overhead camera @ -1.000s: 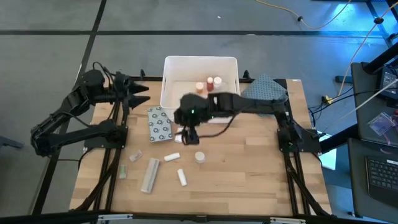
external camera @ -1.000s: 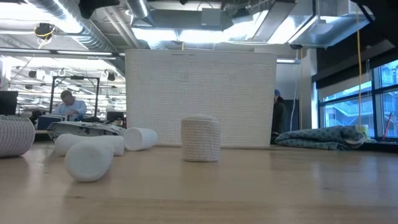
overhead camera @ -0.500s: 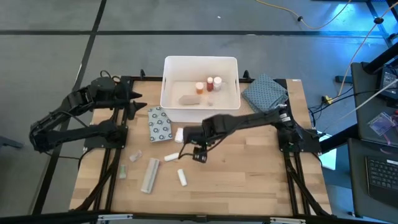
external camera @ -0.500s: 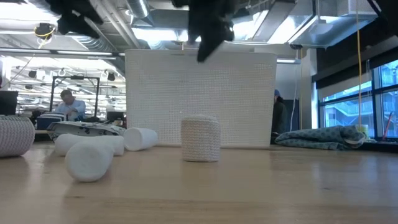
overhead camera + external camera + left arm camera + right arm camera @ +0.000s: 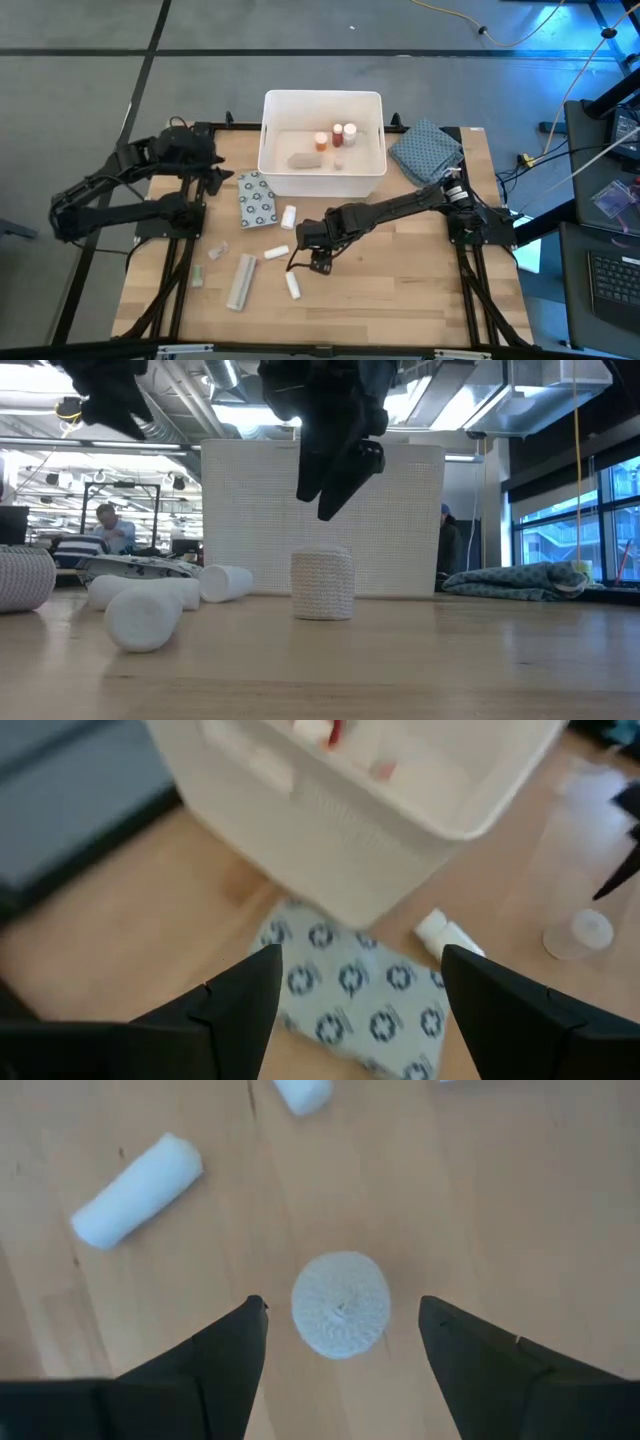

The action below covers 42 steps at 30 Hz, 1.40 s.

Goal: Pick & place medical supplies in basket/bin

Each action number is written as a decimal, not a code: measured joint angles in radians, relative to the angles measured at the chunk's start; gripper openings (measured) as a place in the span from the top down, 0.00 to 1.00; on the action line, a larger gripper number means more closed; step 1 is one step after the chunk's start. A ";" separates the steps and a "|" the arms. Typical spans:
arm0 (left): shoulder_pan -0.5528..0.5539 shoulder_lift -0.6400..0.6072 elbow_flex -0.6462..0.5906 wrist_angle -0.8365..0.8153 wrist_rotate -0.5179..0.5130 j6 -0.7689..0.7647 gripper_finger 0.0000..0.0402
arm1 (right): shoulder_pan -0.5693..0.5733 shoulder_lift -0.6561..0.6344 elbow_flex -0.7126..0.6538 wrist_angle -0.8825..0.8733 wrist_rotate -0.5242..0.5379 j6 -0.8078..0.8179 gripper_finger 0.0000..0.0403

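Wood table (image 5: pixel 400 290) under scattered rolls — open-plan room, person (image 5: pixel 108 526) seated beyond.

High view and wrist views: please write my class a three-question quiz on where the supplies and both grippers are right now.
1. True or false: the right gripper is shut on the upright white woven roll.
2. What lies on the table below the left gripper, between its open fingers in its wrist view? A) a flat grey dotted packet; B) a folded cloth; C) a long pale tube.
3. Fill in: ___ white-capped red bottles stand in the large white plastic tub.

Key: 1 false, it hangs open above the roll without touching it; 2 A; 3 two.
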 joint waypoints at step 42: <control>-0.524 0.117 -0.001 -0.141 -0.106 -0.798 0.43 | -0.029 0.277 0.041 1.054 -0.252 -0.963 0.35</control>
